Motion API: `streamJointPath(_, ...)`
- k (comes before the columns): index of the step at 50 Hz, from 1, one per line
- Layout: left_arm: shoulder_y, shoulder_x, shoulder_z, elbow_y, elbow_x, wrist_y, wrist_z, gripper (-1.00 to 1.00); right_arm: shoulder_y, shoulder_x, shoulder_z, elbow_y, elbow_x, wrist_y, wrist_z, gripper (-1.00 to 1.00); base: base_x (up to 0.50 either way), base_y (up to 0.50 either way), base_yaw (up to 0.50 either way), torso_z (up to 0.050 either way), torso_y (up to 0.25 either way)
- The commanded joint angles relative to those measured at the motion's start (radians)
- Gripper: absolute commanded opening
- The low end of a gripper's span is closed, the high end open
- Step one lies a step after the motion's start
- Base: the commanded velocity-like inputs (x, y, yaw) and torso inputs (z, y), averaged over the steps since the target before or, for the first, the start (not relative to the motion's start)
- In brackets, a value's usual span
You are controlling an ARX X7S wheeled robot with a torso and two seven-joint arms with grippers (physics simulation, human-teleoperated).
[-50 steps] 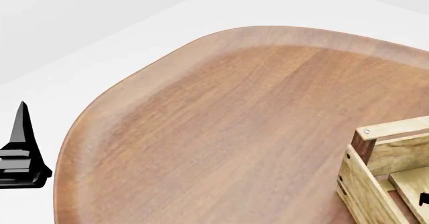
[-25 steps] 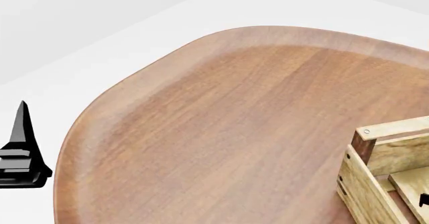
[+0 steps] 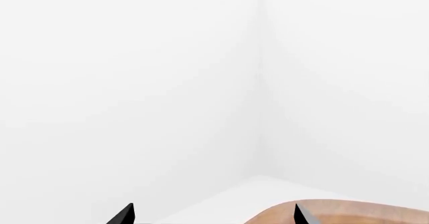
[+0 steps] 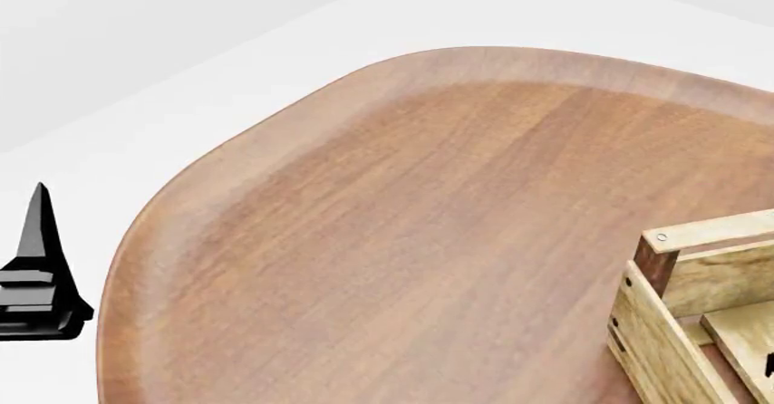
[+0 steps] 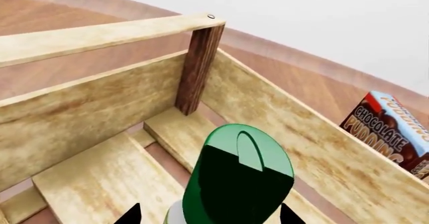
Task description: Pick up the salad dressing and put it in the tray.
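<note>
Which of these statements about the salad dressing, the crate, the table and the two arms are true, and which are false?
1. The salad dressing bottle has a green cap. True.
2. The bottle is over the bare table. False: it is inside the tray, over its slatted bottom.
3. A chocolate pudding box lies outside the tray. True.
4. The left gripper holds the bottle. False: nothing shows between its fingers.
5. The wooden table has rounded edges. True.

Salad dressing body, perhaps right gripper's grasp, cropped.
</note>
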Motion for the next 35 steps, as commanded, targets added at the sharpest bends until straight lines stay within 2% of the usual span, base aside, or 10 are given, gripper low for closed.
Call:
streamJointPath(1,0.0,-0.002,0.003,-0.003,-0.001,0.001,-0.001,1.0,0.004,0.007,0.01,-0.001,-0.008,0.002,0.003,1.0,0.0,0.0,0.0,0.0,0.0)
streamJointPath(6,-0.002,-0.005,0.005,0.003,0.0,-0.001,-0.004,1.0,-0.02,0.015,0.01,-0.061,-0.007,0.03,-0.004,1.0,0.0,0.0,0.0,0.0,0.0)
streamJointPath(8,-0.001,-0.006,0.003,0.007,-0.003,-0.002,-0.005,1.0,-0.11,0.02,0.029,-0.273,0.015,0.156,-0.005,1.0,0.0,0.0,0.0,0.0,0.0)
streamJointPath(11,0.002,-0.008,0.001,0.01,-0.003,0.0,-0.006,1.0,-0.185,0.029,0.047,-0.465,0.037,0.286,-0.007,1.0,0.0,0.0,0.0,0.0,0.0)
streamJointPath(19,0.001,-0.012,-0.003,0.022,-0.009,-0.005,-0.011,1.0,-0.314,0.05,0.075,-0.787,0.071,0.464,-0.01,1.0,0.0,0.0,0.0,0.0,0.0)
streamJointPath(30,0.008,-0.018,-0.007,0.034,-0.012,-0.004,-0.016,1.0,-0.397,0.063,0.109,-1.007,0.101,0.563,-0.005,1.0,0.0,0.0,0.0,0.0,0.0)
streamJointPath(35,0.008,-0.023,-0.014,0.047,-0.017,-0.009,-0.021,1.0,-0.447,0.078,0.132,-1.179,0.12,0.634,-0.002,1.0,0.0,0.0,0.0,0.0,0.0)
